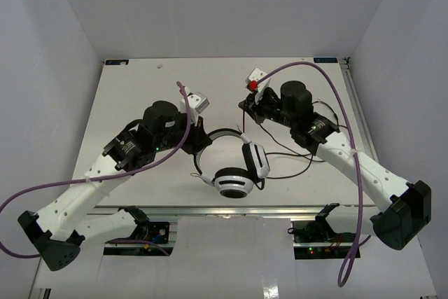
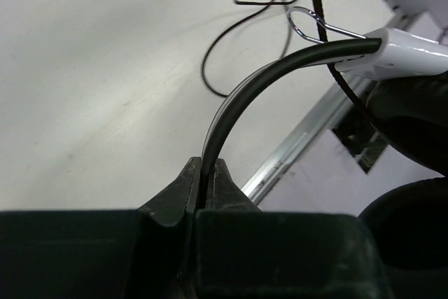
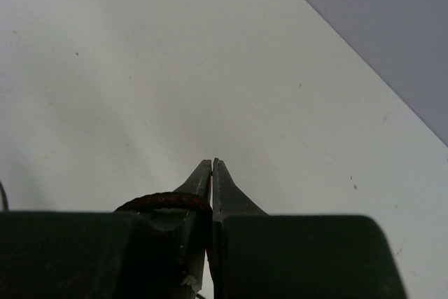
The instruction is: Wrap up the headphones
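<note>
From above, the headphones [image 1: 234, 169] hang above mid-desk [image 1: 140, 89] between your arms. Your left claw [image 1: 198, 146] is at the headband [image 1: 224, 133] and your right claw [image 1: 246, 106] is just beyond, with the cord [image 1: 294, 173] trailing right.

Left wrist: the claw is clamped tight on the black headband (an ear cushion [image 2: 413, 124] bulks at right).

Right wrist: the claw is closed above the desk, a loop of cord arching over one finger's base. Whether it is pinched, you cannot tell.
</note>
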Controlling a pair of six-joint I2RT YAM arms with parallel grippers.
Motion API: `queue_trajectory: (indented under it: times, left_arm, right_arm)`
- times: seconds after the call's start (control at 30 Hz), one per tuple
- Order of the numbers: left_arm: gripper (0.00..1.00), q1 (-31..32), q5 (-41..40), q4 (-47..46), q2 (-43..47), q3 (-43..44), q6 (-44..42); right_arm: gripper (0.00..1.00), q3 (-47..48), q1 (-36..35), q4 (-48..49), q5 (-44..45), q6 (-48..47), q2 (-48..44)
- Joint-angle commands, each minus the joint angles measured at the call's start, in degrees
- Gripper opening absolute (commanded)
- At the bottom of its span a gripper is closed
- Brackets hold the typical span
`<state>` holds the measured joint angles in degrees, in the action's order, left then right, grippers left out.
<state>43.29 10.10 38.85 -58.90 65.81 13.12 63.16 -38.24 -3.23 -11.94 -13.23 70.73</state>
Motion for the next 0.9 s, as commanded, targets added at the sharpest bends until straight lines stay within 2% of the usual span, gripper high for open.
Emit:
queue_trajectory:
  times: [0.0, 0.1, 0.17, 0.27, 0.57, 0.87]
  left_arm:
    - [0.0, 0.51, -10.51, 5.08, -5.2, 3.7, -1.99]
    - [0.0, 0.75, -21.43, 7.19, -8.6, 4.69, -2.02]
    - [0.0, 0.97, -28.87, 9.3, -11.17, 5.01, -1.28]
    - [0.0, 1.36, -35.34, 10.81, -13.02, 4.7, 0.31]
    - [0.0, 2.73, -47.76, 12.25, -17.72, 5.8, 3.57]
    - [0.0, 5.19, -54.59, 13.8, -22.0, 6.35, 3.53]
  right_arm:
    - [0.08, 5.64, 0.63, -13.36, 8.73, -0.61, 2.07]
    - [0.08, 7.52, 0.63, -16.44, 9.87, 0.76, 2.4]
    - [0.08, 8.2, 0.63, -18.59, 6.53, 1.34, 2.55]
    - [0.08, 8.4, 0.58, -20.35, 3.1, 2.81, 2.0]
    - [0.08, 6.5, -0.39, -19.5, -11.18, 4.91, 1.43]
    - [0.08, 12.98, -0.34, -19.13, -16.09, 5.78, 8.85]
